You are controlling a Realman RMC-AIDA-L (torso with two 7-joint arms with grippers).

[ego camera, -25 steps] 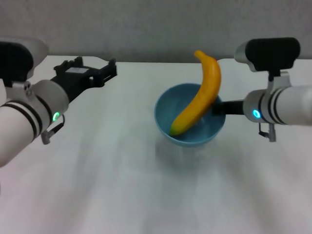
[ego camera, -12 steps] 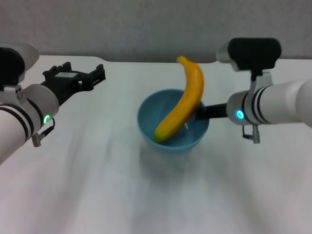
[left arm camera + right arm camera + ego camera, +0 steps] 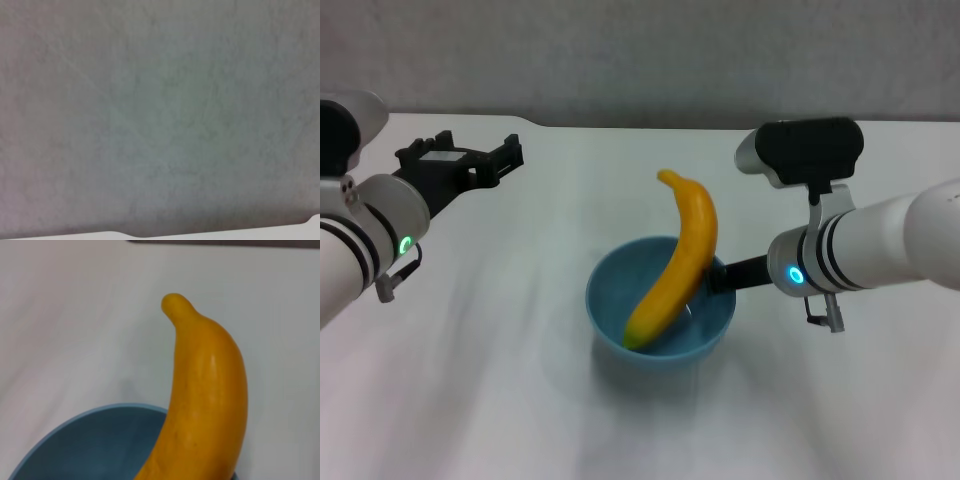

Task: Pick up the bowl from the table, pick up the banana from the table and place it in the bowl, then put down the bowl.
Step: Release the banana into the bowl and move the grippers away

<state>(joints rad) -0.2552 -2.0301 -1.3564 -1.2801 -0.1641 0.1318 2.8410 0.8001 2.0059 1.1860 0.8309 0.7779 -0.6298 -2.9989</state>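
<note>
My right tool (image 3: 723,277) grips the bowl (image 3: 660,318) rim; the banana (image 3: 675,262) leans inside it. Left tool (image 3: 470,163), fingers spread, hovers well left of the bowl.

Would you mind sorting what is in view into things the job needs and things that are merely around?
Part of the job:
- bowl, held at its rim by the right gripper
- banana, leaning in the bowl
- table

Merely around:
- left gripper, off to the left above the table, holding nothing
</note>
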